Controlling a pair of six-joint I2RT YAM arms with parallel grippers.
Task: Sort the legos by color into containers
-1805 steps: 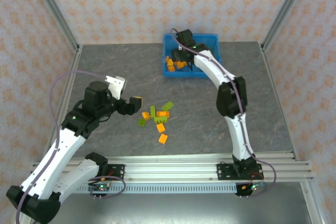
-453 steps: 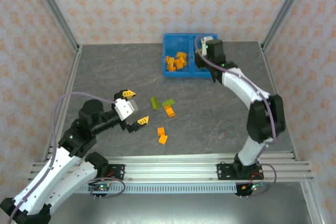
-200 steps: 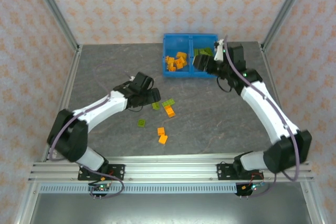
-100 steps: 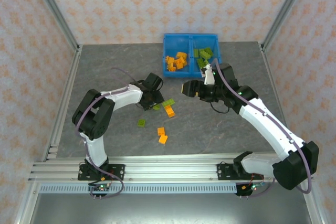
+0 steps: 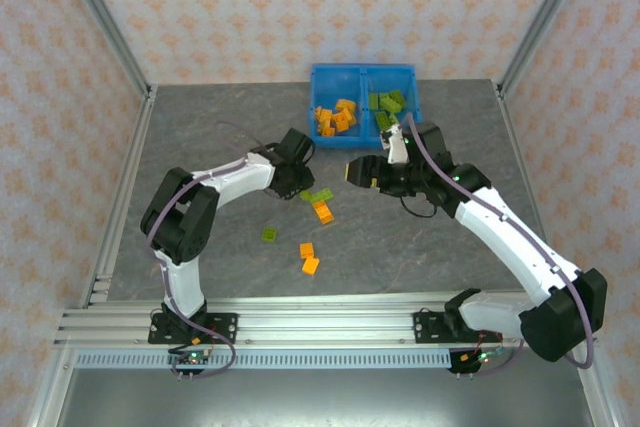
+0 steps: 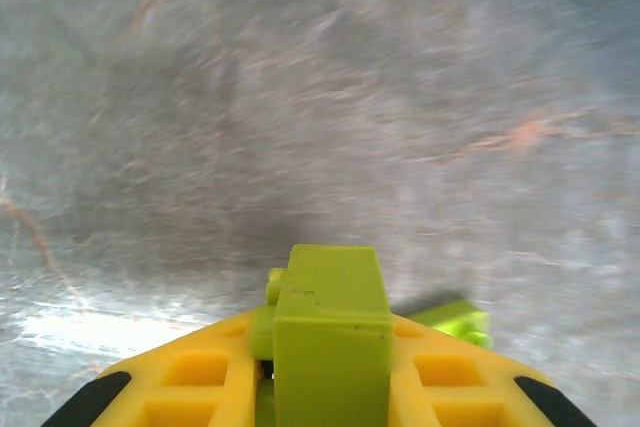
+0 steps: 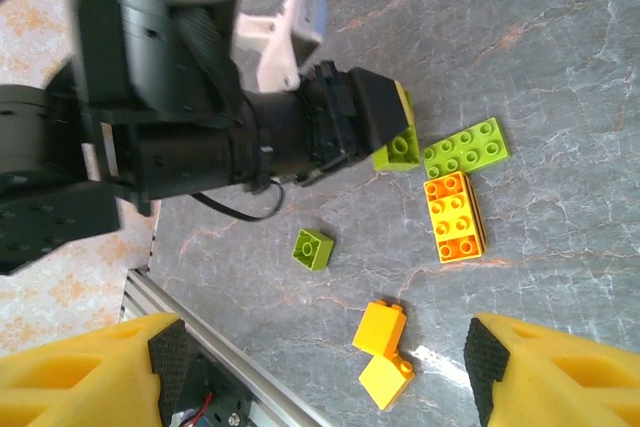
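Our L gripper point(image 7: 392, 122) is clenched on an olive lego point(image 6: 330, 342), low over the table point(image 5: 200, 137), bare slab to its L. R gripper point(image 5: 358, 169) hangs spread w/ nothing in it, just before the blue bin point(image 5: 362, 71)'s front edge. Loose legos point(image 5: 308, 257) lie btwn the arms.

Seen from above, the left arm point(image 5: 225, 179) lies across the surface point(image 5: 200, 132) from 8 o'clock to the centre, ending in the left claw point(image 6: 330, 377), closed on a green lego point(image 6: 330, 312); the right arm point(image 5: 500, 232) sweeps in from 5 o'clock, the right claw point(image 7: 320, 372) spread wide; only a narrow gap parts the two claws; loose legos point(image 5: 318, 209) litter the centre toward 6 o'clock; the blue bin point(image 5: 345, 68) walls off 12 o'clock; 10 and 3 o'clock lie bare.
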